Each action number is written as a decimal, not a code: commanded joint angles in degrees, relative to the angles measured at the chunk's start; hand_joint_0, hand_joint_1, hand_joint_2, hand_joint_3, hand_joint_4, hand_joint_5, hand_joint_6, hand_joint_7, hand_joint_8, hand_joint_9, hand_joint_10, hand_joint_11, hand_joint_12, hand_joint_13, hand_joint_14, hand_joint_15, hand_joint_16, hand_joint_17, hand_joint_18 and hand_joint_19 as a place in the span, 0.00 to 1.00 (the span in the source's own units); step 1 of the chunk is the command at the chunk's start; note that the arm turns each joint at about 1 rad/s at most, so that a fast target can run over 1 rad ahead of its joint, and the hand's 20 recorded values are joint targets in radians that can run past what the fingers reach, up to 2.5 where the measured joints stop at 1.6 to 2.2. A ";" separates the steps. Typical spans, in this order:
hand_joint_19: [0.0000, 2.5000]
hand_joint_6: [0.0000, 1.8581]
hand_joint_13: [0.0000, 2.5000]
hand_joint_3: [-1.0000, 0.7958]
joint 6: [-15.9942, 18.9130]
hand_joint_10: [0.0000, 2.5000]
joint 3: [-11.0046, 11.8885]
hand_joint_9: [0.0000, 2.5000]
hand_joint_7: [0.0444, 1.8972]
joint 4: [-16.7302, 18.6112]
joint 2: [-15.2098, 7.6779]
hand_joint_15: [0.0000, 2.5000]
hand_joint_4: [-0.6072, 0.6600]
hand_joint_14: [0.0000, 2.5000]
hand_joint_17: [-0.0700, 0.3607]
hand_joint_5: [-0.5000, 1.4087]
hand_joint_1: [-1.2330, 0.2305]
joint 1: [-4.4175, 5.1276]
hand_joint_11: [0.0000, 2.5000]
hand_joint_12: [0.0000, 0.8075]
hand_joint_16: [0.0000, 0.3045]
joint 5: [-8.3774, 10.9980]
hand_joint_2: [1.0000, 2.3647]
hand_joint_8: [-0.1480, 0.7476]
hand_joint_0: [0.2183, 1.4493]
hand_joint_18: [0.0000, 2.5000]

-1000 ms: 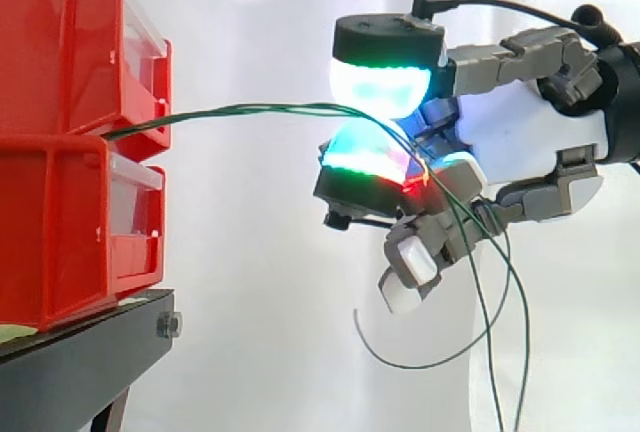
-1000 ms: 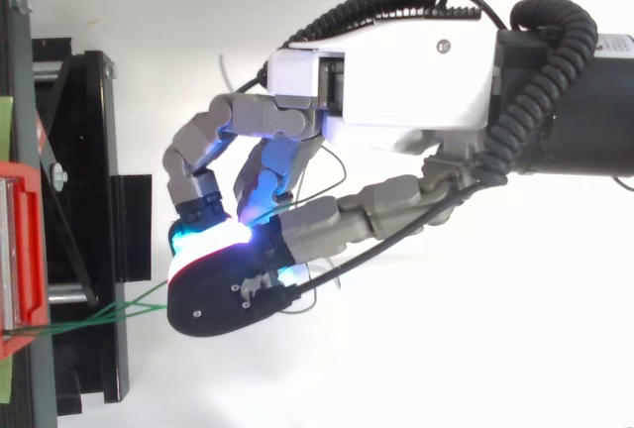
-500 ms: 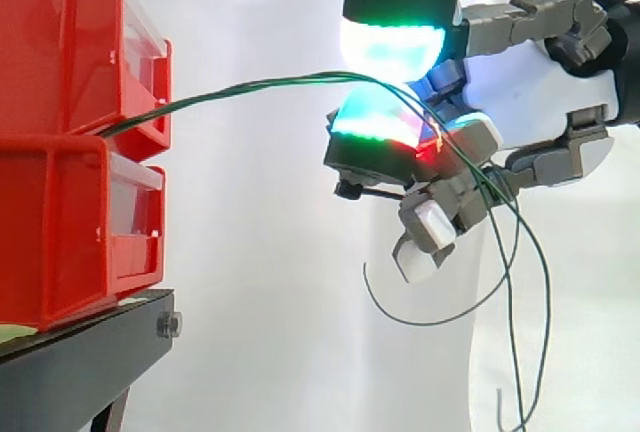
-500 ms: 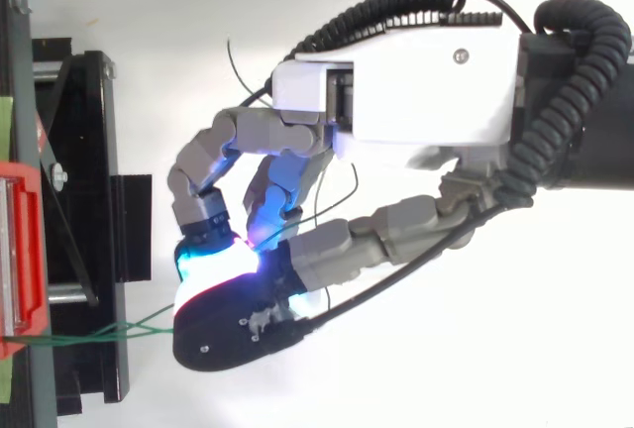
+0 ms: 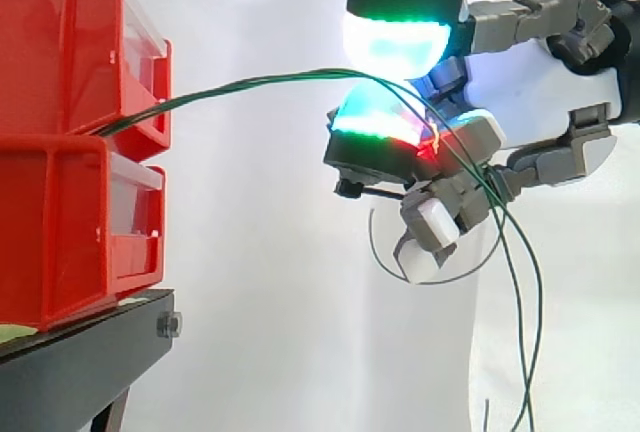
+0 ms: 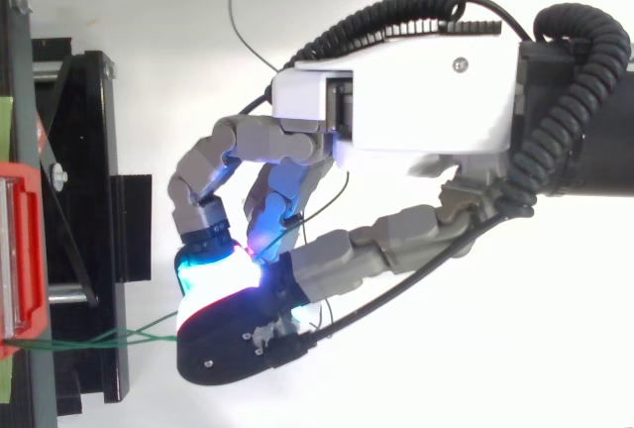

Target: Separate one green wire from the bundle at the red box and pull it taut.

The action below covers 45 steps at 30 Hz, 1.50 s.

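Side view: two glossy red plastic bins (image 5: 60,222) sit stacked on a black metal stand (image 5: 80,362). Thin green wires (image 5: 235,88) come out from between the bins and rise in a soft bow, not straight, to the hand (image 5: 540,102). They run right between two fat glowing pads (image 5: 395,42), one above and one below, which are pinched on them. The other fingers curl underneath. Past the pads the strands drop loose, one curling into a hook.

Top view: the wires (image 6: 99,341) read as a couple of strands splitting just before the black-backed pad. You also get the hand's (image 6: 416,101) boxy white shell, with a stray wire end poking out above it.
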 commanded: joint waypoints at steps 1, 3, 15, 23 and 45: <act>0.18 0.49 0.36 0.43 0.17 0.01 0.00 0.45 0.54 -0.03 0.01 0.24 0.59 0.01 0.49 0.15 0.34 0.00 0.50 0.54 0.20 0.00 0.02 0.53 0.36 0.31; 0.18 0.49 0.36 0.44 0.44 0.01 0.00 0.46 0.54 0.06 0.01 0.24 0.56 0.01 0.49 0.15 0.34 0.00 0.50 0.54 0.20 0.00 0.02 0.53 0.36 0.31; 0.16 0.48 0.31 0.43 0.17 0.01 3.16 0.43 0.57 -2.14 0.09 0.20 0.41 0.01 0.47 0.16 0.31 0.00 0.42 0.52 0.19 0.35 0.02 0.50 0.38 0.27; 0.16 0.48 0.30 0.42 2.28 0.01 0.88 0.43 0.57 -1.44 0.09 0.20 0.37 0.01 0.47 0.16 0.31 0.09 0.42 0.52 0.19 3.25 0.02 0.50 0.39 0.26; 0.16 0.48 0.33 0.43 22.59 0.01 -2.99 0.43 0.58 5.51 0.01 0.23 0.40 0.01 0.47 0.16 0.31 0.88 0.51 0.51 0.20 3.34 0.02 0.50 0.39 0.25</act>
